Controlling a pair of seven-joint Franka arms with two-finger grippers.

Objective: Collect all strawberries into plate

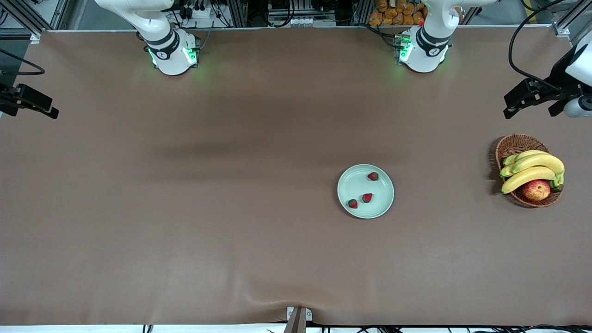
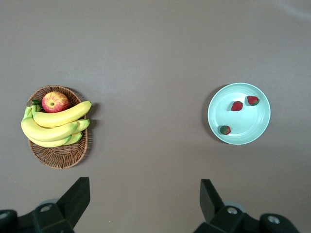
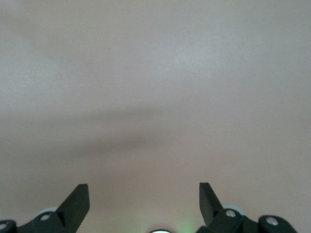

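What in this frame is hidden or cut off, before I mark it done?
- Brown wicker basket: in the front view the yellow bananas and red-yellow apple cover its inside.
- Left gripper and right gripper: the wrist views' edges cut them, only open fingertips show.

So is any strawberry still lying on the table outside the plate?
No, all three strawberries lie on the plate; the basket holds only bananas and an apple.
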